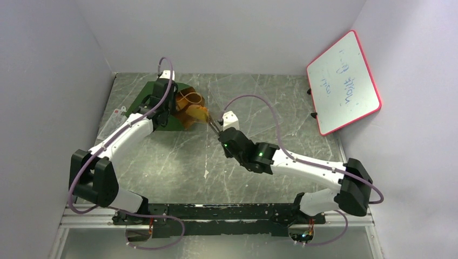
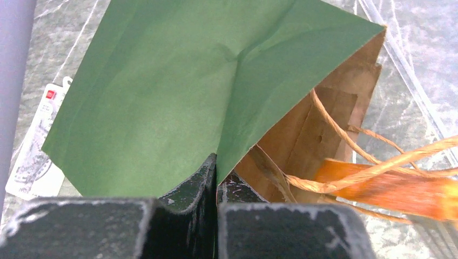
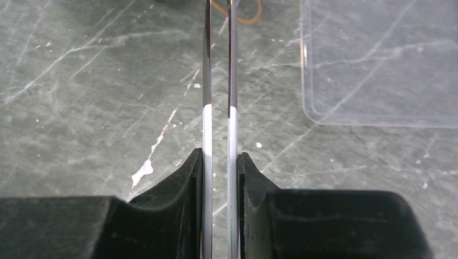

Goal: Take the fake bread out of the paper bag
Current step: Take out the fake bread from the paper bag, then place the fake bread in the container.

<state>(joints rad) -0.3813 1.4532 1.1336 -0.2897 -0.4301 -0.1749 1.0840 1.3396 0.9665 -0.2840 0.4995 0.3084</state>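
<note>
The bag (image 2: 162,91) is tipped over, green side up. Its brown mouth opens toward the right arm, and its cord handles (image 2: 345,137) spill out of the opening. One bread (image 2: 389,191), the long flat orange piece, lies half in and half out of that mouth among the handles. Its long axis runs from the bag's inside out toward the right arm, and its outer end points away from the bag. What else is deeper inside the bag cannot be seen. The left claw (image 2: 216,167) is pressed together on the bag's green edge beside the mouth, so the bread lies just beside it on the mouth side. The right claw (image 3: 219,162) stands off the mouth, clamped on tweezers (image 3: 232,81) whose two blades run nearly parallel with a thin gap between them. From above, their tips reach the bread's outer end, but whether they pinch it cannot be told. A white card (image 2: 32,145) lies on the table (image 3: 81,108) on the bag's far side from the mouth. A clear sheet (image 3: 378,65) lies flat near the mouth.
</note>
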